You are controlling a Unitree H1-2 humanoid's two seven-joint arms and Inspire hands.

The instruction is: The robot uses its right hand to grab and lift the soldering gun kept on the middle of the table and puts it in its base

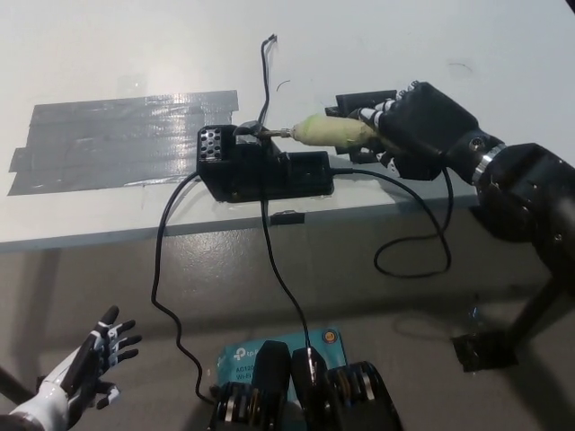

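Gripping the soldering gun [331, 132] by the back of its pale yellow-green handle, the black right robot hand [415, 126] has its fingers closed around it and carries it almost level, just above the counter [377, 45]. The metal tip points to the robot's left and sits right at the top of the black base [262, 166], by the small holder ring next to the perforated block; from where I stand I cannot tell whether the tip is already inside that ring or only touching its edge.

That is where it could go wrong, I think. If the tip comes in a shade high or off to one side, it may ride over the ring, or push the whole base along the counter instead of seating. The hold is at the far end of the handle, so the long front part could sag or twist in the fingers as it meets resistance. If the robot hand lets go before the barrel is properly in, the gun would likely tip out and roll toward the counter's front edge.

The black cable [413, 233] looping off the edge below the hand could also tug the handle sideways. A thin wire [267, 76] lies just behind the base, near the tip's path.

The white left robot hand [85, 368] hangs low, fingers spread, empty.
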